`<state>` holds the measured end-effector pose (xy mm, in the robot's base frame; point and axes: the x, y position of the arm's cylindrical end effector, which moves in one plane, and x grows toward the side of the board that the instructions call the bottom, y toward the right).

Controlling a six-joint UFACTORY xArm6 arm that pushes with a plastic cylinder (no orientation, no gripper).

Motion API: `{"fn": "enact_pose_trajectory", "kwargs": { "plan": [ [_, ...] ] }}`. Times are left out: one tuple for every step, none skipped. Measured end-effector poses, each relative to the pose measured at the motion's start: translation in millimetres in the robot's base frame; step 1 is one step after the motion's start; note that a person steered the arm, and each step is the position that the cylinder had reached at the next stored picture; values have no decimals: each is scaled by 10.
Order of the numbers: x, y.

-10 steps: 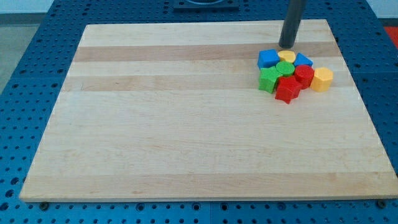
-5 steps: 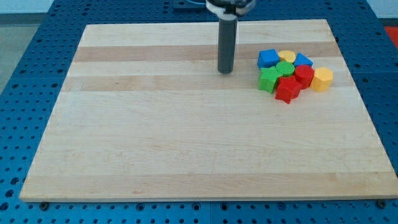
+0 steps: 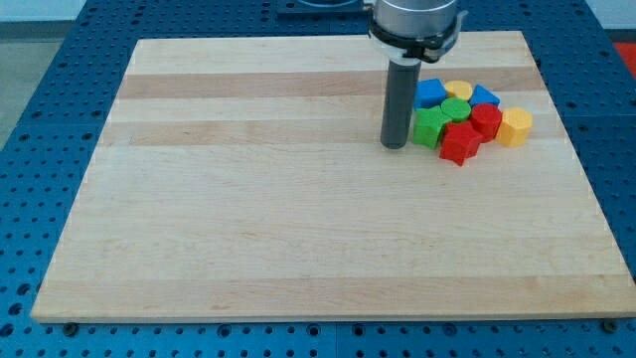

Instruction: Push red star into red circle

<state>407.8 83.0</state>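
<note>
The red star (image 3: 458, 143) lies at the lower edge of a tight cluster of blocks at the board's upper right. The red circle (image 3: 486, 120) sits just up and to the right of it, touching it. My tip (image 3: 395, 145) rests on the board to the left of the cluster, close beside the green block (image 3: 429, 127) and about a block's width left of the red star.
The cluster also holds a green circle (image 3: 455, 109), a yellow circle (image 3: 458, 90), a blue block (image 3: 430, 92), another blue block (image 3: 485, 96) and a yellow block (image 3: 515, 126). The wooden board (image 3: 298, 219) lies on a blue perforated table.
My tip moved from above the cluster leftward, then down and right, to just left of the green block. The blocks have not moved.
</note>
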Motion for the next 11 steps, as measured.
{"fn": "enact_pose_trajectory", "kwargs": {
  "plan": [
    [39,150],
    [171,213],
    [294,221],
    [364,221],
    [364,264],
    [364,374],
    [364,473],
    [364,528],
    [364,562],
    [366,632],
    [369,780]
  ]
}}
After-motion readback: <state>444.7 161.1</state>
